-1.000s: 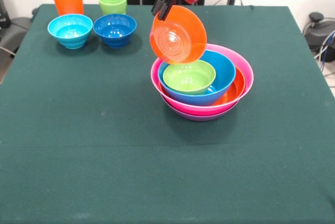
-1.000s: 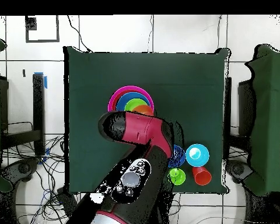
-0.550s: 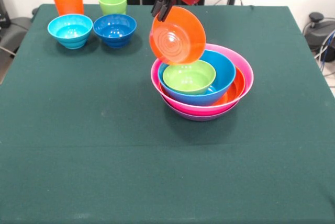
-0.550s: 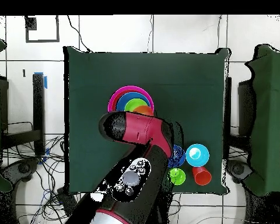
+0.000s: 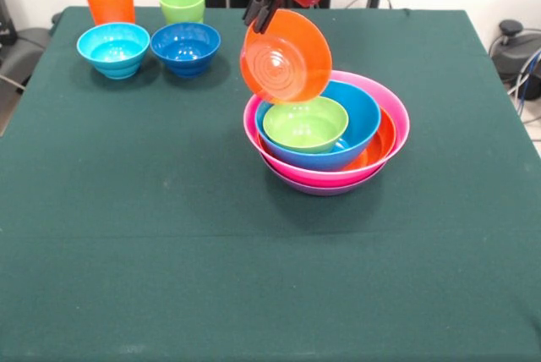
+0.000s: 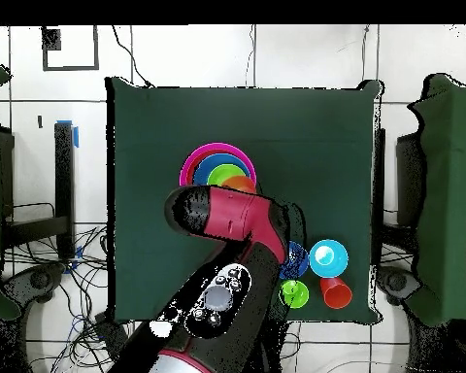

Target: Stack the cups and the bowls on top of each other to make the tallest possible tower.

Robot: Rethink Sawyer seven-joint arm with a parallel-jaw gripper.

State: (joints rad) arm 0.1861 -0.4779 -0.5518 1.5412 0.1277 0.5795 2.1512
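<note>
My gripper (image 5: 264, 13) is shut on the rim of a small orange bowl (image 5: 286, 57), which hangs tilted on edge, its inside facing the camera, just above the tower (image 5: 330, 138). The tower nests purple, pink, orange and blue bowls with a small lime green bowl (image 5: 305, 123) on top. At the far left stand an orange cup (image 5: 111, 3), a lime green cup (image 5: 183, 2), a light blue bowl (image 5: 113, 49) and a dark blue bowl (image 5: 185, 47). In the overhead view the arm (image 6: 222, 262) hides the gripper; the tower (image 6: 206, 163) and orange bowl (image 6: 239, 182) show partly.
The green cloth-covered table (image 5: 169, 235) has a wide bare stretch in front of and to the left of the tower. Cables and dark equipment (image 5: 516, 49) lie beyond the right edge.
Nothing has moved.
</note>
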